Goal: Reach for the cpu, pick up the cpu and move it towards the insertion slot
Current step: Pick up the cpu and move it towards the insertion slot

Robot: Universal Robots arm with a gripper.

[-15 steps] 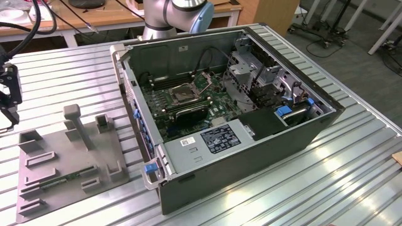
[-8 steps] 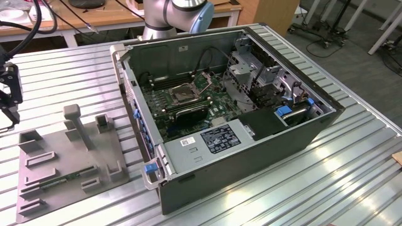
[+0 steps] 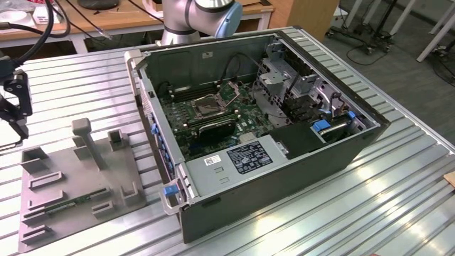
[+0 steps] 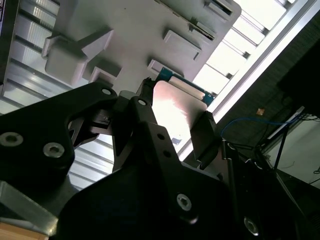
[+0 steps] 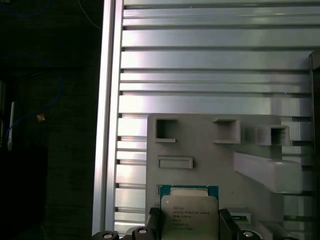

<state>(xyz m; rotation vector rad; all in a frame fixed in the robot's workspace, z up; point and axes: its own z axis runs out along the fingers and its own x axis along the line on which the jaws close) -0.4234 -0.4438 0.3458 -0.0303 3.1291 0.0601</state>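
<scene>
Cpu [image 5: 189,212] sits btwn the pincer [image 4: 175,114] fingers, clamped at two opposite edges (silvery face shows in first wrist view), w/ grey fixture tray [image 5: 200,150] and ribbed worktop [image 5: 200,60] behind it. Insertion slot [image 3: 206,106] well apart, inside computer case [image 3: 284,176].

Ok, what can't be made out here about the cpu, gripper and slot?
Second wrist view: the gripper covers part of the cpu with its own body.
First wrist view: the picture's edge cuts off the cpu.
The exterior view's left edge cuts off the gripper; the insertion slot there is too small to judge its bracket.
</scene>
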